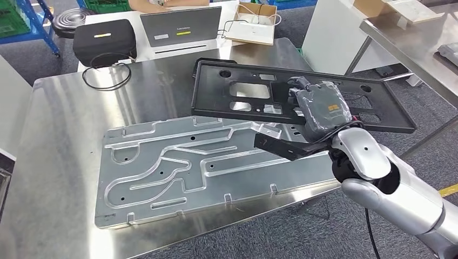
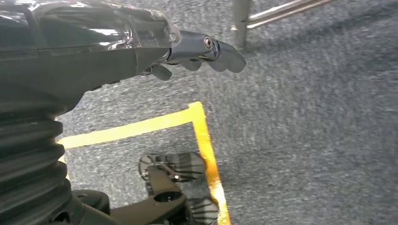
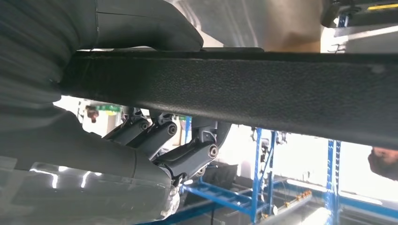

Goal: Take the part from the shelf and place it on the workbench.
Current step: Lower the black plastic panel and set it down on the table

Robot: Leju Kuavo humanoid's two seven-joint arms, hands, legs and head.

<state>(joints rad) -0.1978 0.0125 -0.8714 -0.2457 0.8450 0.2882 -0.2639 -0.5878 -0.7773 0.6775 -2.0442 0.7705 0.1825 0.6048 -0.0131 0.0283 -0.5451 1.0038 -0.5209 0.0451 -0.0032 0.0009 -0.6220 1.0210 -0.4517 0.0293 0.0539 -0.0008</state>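
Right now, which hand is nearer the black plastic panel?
Right. The right hand grips the black plastic panel, holding it above the workbench. The left hand hangs low over the carpeted floor, holding nothing.

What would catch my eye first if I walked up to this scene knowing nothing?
The robot's right hand grips a flat black plastic panel with cut-outs, held tilted above the shiny steel workbench. Beneath it lies a grey metal plate with winding grooves, flat on the bench. Behind it sit a black case and a cardboard box.
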